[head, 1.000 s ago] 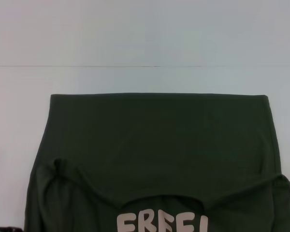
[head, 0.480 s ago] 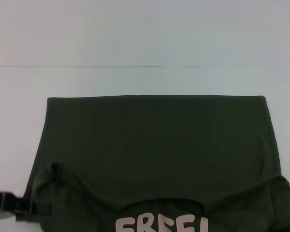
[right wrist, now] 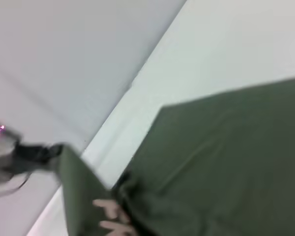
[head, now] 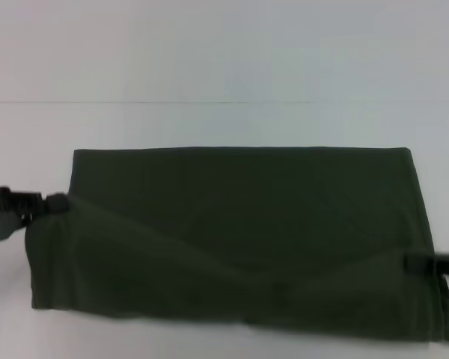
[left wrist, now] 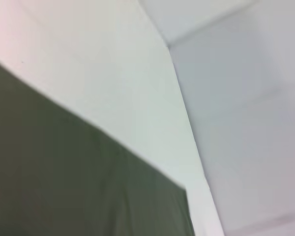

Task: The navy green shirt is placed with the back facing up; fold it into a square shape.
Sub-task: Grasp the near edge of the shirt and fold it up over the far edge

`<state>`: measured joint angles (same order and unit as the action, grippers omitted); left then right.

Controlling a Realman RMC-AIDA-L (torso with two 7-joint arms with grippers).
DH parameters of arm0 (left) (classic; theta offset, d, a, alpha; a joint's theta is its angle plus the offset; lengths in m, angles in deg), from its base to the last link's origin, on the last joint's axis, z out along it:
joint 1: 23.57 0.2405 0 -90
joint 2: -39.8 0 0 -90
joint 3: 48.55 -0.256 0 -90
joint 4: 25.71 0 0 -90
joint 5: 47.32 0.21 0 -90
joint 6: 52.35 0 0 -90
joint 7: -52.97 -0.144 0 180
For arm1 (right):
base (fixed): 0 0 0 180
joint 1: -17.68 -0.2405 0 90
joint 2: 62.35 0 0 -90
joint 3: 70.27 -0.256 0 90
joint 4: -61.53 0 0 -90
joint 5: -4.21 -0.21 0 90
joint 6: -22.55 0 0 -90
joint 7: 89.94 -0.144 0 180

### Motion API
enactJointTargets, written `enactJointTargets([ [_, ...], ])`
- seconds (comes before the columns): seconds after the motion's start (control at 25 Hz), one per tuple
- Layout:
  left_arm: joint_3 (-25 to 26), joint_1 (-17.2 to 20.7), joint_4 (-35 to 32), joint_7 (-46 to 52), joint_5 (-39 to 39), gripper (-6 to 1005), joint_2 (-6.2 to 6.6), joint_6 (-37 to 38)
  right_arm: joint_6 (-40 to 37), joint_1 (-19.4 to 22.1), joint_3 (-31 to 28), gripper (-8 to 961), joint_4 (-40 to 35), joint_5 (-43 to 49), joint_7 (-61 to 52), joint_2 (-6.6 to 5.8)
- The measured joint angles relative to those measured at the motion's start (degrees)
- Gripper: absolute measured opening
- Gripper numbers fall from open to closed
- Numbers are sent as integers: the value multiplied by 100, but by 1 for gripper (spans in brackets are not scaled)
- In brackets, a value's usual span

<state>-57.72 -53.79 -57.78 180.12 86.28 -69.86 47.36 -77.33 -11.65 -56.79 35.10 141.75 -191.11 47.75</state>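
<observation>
Pale, plain table [head: 209, 123] whose far edge runs as a thin straight line across the scene. Directly on it lies the navy green shirt [head: 247, 224] at the centre, its near part held up by both end effectors, plain dark side upward.

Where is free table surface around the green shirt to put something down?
The white table is bare beyond the navy green shirt's far edge. It is crowded at both sides, where the left end effector and right end effector meet the cloth.
</observation>
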Motion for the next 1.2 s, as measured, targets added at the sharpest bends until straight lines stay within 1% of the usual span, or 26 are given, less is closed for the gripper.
enactJointTargets([
  [0.08,1,-57,164,-78,-173,33,-20,-442,400,-68,-4,23,19,-204,-187,22],
  [0.16,3,-96,269,-154,-318,33,-53,-732,728,-110,0,23,29,-428,-327,65],
  [0.32,-34,-169,334,-302,-652,34,-200,-1345,1396,-211,15,23,21,-777,-527,186],
  [0.48,-53,-312,346,-508,-785,33,-351,-1855,2004,-293,38,23,51,-1092,-623,287],
  [0.6,-41,-434,356,-667,-801,33,-466,-2248,2295,-400,47,23,54,-1153,-689,316],
  [0.76,-46,-563,381,-883,-874,34,-567,-2690,2554,-598,60,23,56,-1156,-730,323],
  [0.88,-57,-635,414,-1089,-1008,34,-653,-2977,2812,-757,71,22,58,-1157,-735,361],
  [1.0,-59,-671,420,-1296,-1225,33,-764,-3300,3132,-880,79,22,59,-1158,-733,463],
  [1.2,-77,-720,427,-1653,-1455,33,-906,-3792,3812,-1067,220,22,59,-1160,-699,641],
])
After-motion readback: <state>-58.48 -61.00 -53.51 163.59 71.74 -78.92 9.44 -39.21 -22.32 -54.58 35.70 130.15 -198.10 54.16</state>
